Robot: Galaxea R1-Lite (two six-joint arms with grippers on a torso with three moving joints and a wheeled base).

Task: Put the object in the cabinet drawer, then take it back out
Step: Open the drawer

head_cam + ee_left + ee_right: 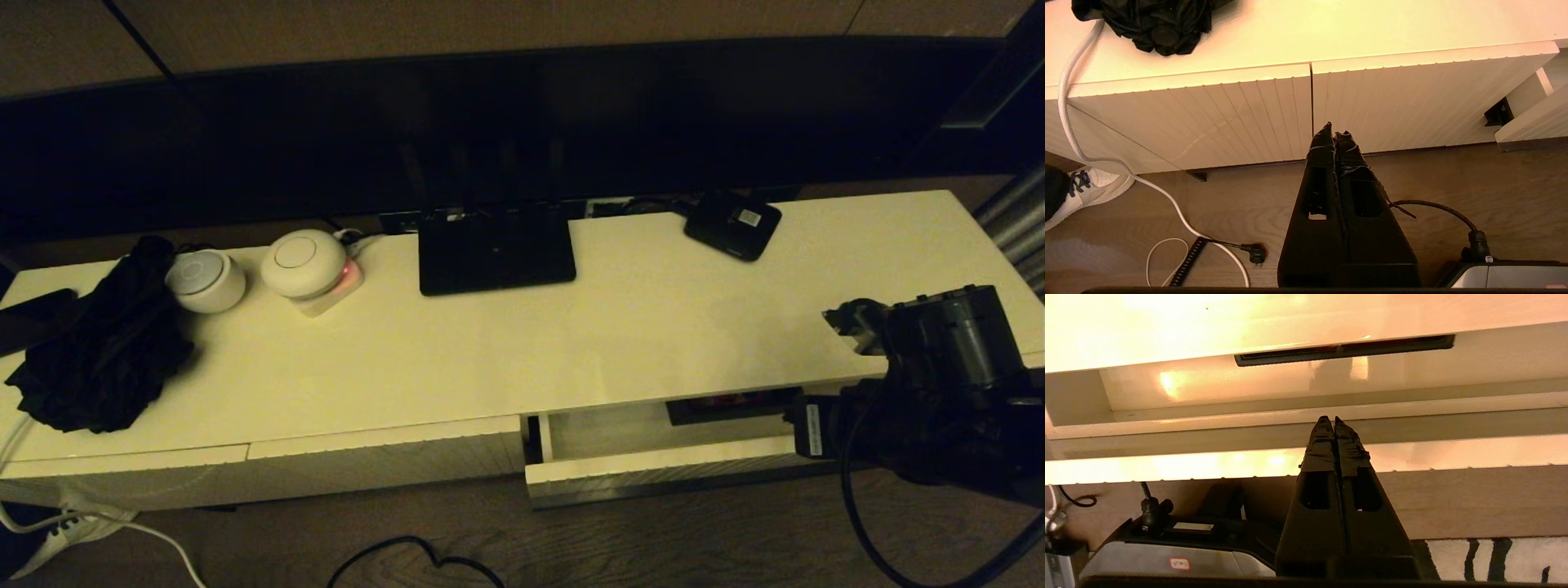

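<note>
The cabinet drawer (653, 469) stands partly pulled out, with the black box (731, 406) lying at its back, half under the cabinet top. The right gripper (1334, 422), fingers pressed together and empty, points at the drawer's front edge. The left gripper (1334, 132), likewise closed, hangs low before the shut drawer fronts.

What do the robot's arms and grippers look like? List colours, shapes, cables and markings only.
Left gripper: two long matte black fingers tapering to taped tips, each with a rectangular cut-out. Right gripper: the same black tapered, taped fingers with cut-outs. Right arm: black and grey housing, a white label strip, a black cable looping beneath.
</note>
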